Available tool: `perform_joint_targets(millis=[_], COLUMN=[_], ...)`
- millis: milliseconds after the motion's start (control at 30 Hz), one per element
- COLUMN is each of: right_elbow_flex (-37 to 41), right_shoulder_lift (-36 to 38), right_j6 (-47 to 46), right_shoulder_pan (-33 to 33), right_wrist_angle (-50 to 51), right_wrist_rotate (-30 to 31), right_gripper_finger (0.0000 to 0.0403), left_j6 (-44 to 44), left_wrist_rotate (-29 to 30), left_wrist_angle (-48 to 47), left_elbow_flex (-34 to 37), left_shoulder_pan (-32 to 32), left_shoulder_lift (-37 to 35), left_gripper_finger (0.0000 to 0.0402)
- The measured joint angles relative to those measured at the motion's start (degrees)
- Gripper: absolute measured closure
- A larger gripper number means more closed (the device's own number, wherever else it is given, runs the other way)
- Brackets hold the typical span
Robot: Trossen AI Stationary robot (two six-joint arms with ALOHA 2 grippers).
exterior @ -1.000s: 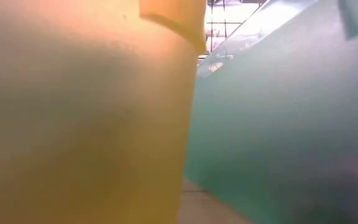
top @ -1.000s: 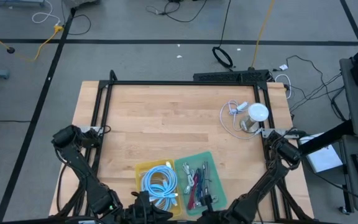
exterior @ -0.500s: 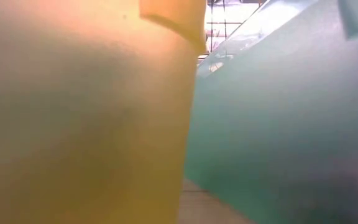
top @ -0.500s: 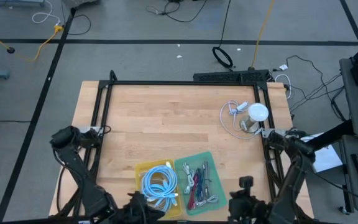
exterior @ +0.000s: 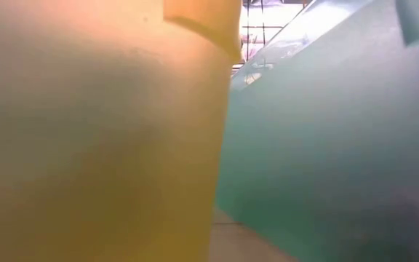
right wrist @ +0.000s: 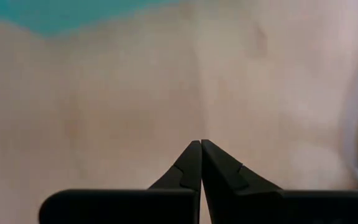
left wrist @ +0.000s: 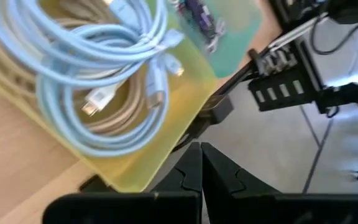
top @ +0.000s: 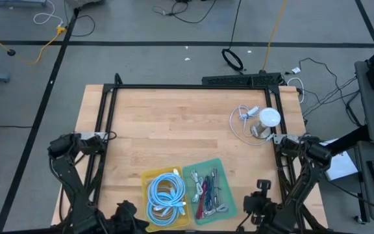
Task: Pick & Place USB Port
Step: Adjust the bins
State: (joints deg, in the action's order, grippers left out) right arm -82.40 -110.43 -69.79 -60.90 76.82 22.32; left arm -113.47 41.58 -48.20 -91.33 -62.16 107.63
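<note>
On the table (top: 174,123), my yellow bin (top: 149,179) of coiled blue cables (left wrist: 98,74) touches the green bin (top: 221,170) of USB parts. My right tool (right wrist: 201,146), clenched empty, has swung right of the green bin; my left tool (left wrist: 200,148), clenched, retreated left of the yellow bin.

Table centre open – trays (top: 187,190) near edge, cable (top: 244,121) far right

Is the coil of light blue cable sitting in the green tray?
No, the light blue cable coil lies in the yellow tray, while the green tray beside it holds smaller cables.
</note>
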Motion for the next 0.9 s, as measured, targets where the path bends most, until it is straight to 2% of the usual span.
perform_joint_targets(millis=[167,333,600,900], right_elbow_flex=[2.5,2.6,2.6,2.7], right_shoulder_lift=[1.1,1.1,1.1,1.0], right_j6=[4.8,10.0,15.6,16.9], right_shoulder_pan=[1.4,3.3,5.7,6.0], right_wrist_angle=[-15.5,-25.0,-31.6,-35.9], right_wrist_rotate=[1.7,1.8,1.7,1.1], right_gripper_finger=[0.0403,0.0403,0.0403,0.0403], left_j6=[-2.2,-2.1,-1.9,-3.0], left_wrist_rotate=[-1.1,-1.1,-1.1,-1.4], left_wrist_angle=[-2.0,-2.1,-1.9,-2.7], left_elbow_flex=[0.0,0.0,0.0,0.0], left_shoulder_pan=[-0.7,-0.7,-0.7,-0.7], left_shoulder_lift=[0.0,0.0,0.0,0.0], left_gripper_finger=[0.0401,0.0401,0.0401,0.0401])
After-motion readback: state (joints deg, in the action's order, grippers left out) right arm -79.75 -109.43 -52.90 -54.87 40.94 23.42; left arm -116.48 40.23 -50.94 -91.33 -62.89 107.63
